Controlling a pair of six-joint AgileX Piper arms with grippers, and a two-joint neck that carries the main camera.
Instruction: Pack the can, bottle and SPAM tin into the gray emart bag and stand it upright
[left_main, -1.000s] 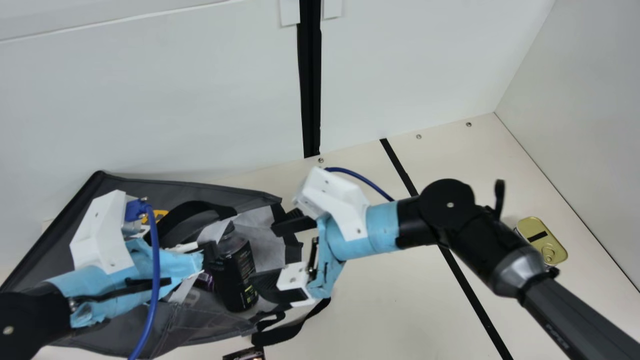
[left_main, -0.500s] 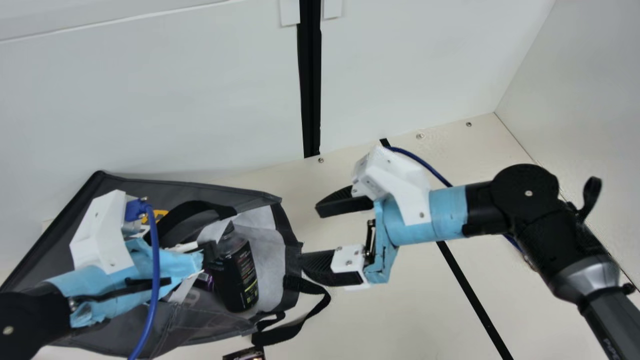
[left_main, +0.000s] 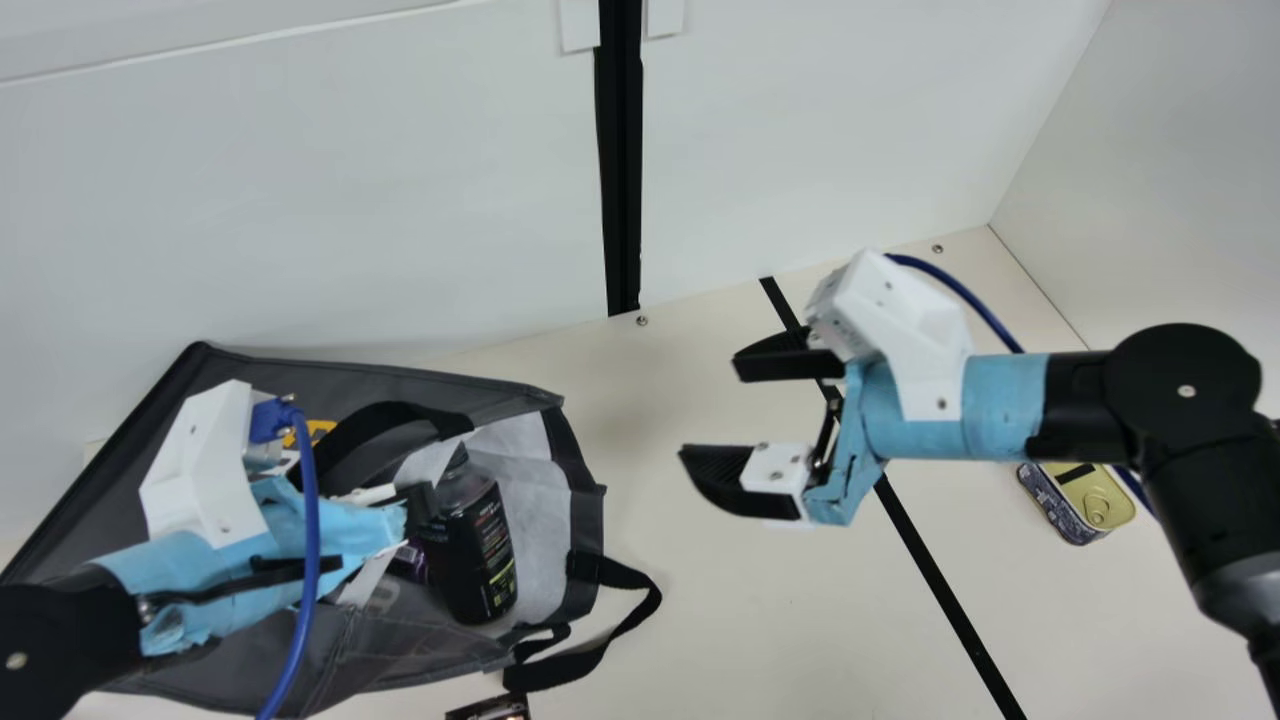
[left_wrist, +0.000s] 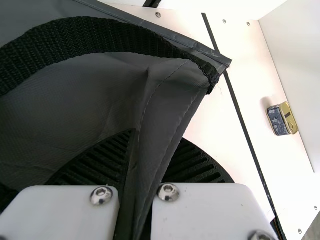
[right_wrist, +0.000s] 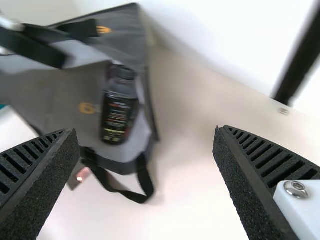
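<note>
A broad white wall (left_main: 300, 200) stands along the far side, and the cream, flat table (left_main: 760, 620) runs out from it toward me. The gray fabric emart bag (left_main: 430, 650), boxy and trimmed in black, lies on its side at the left, its pale-lined mouth facing right. Over the table to its right, apart from the bag, I hold my right gripper (left_main: 712, 408), black and ribbed, its fingers spread wide with nothing between them. My left gripper (left_main: 422, 508), also black and ribbed, is at the bag's mouth; its fingers pinch a fold of the gray fabric, as my left wrist view shows. A long, straight black strip (left_main: 940, 570) crosses the table at a slant. The black strap (left_main: 600, 655), a woven loop, spills onto the table at the bag's near right. Inside the mouth leans the bottle (left_main: 470, 550), dark, rounded and printed. The SPAM tin (left_main: 1095, 495), with rounded corners, gold lid and blue side, rests at the right of the table, beyond the strip. Beside the bottle, a dark item with purple markings (left_main: 408, 563) is mostly hidden; I cannot tell what it is
</note>
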